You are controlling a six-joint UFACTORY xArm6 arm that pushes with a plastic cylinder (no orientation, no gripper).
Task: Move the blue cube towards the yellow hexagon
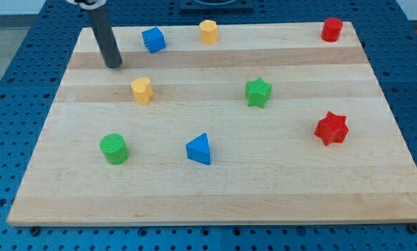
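The blue cube (pixel 153 40) sits near the view's top edge of the wooden board, left of centre. The yellow hexagon (pixel 208 31) sits to its right, a short gap apart, also at the top edge. My rod comes down from the view's top left and my tip (pixel 113 65) rests on the board to the left of and slightly below the blue cube, apart from it.
A yellow heart-shaped block (pixel 142 90) lies below the blue cube. A green star (pixel 259 92), a red star (pixel 331 128), a red cylinder (pixel 332 29), a green cylinder (pixel 114 148) and a blue triangular block (pixel 199 149) are spread over the board (pixel 278 188).
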